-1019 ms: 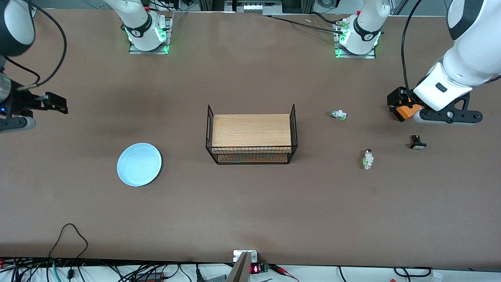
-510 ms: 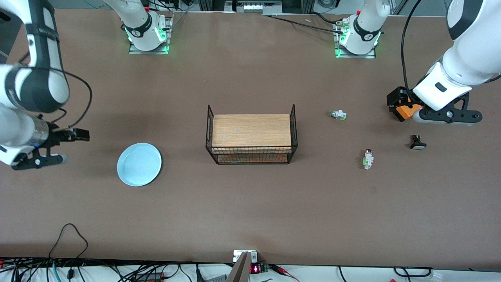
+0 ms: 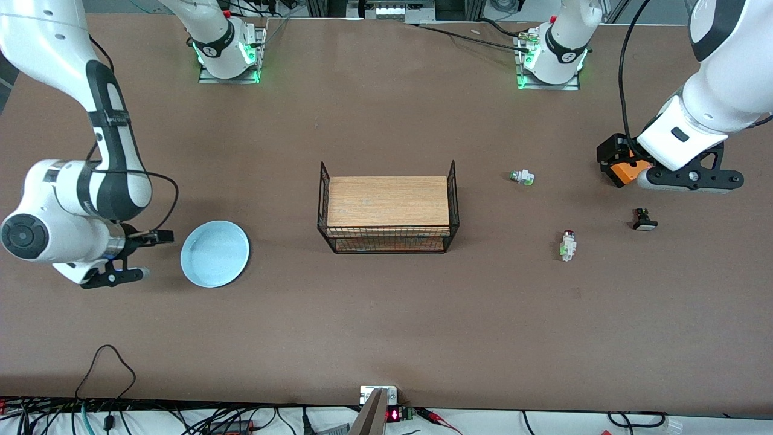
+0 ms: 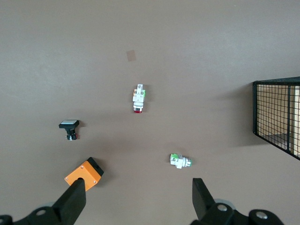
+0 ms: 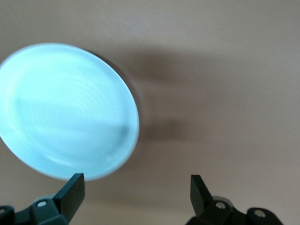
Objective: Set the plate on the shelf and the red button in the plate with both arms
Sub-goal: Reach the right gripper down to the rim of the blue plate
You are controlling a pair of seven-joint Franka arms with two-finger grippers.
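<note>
The pale blue plate (image 3: 215, 253) (image 5: 65, 108) lies flat on the table toward the right arm's end. My right gripper (image 3: 145, 256) (image 5: 135, 183) hovers just beside its rim, open and empty, one fingertip (image 5: 74, 183) at the plate's edge. The red button (image 3: 567, 244) (image 4: 138, 98), a small white switch with a red cap, lies on its side toward the left arm's end. My left gripper (image 3: 691, 178) (image 4: 137, 187) hangs open and empty over bare table between an orange box and a green-capped switch, apart from the red button.
A black wire rack (image 3: 386, 208) (image 4: 279, 112) holding a wooden board stands mid-table. A green-capped switch (image 3: 522, 177) (image 4: 180, 161), a black switch (image 3: 644, 220) (image 4: 69, 126) and an orange box (image 3: 628, 172) (image 4: 84, 173) lie around the left gripper.
The right arm has swung in from the table's end and come down beside the plate. The left arm has not moved, and both grippers stay open.
</note>
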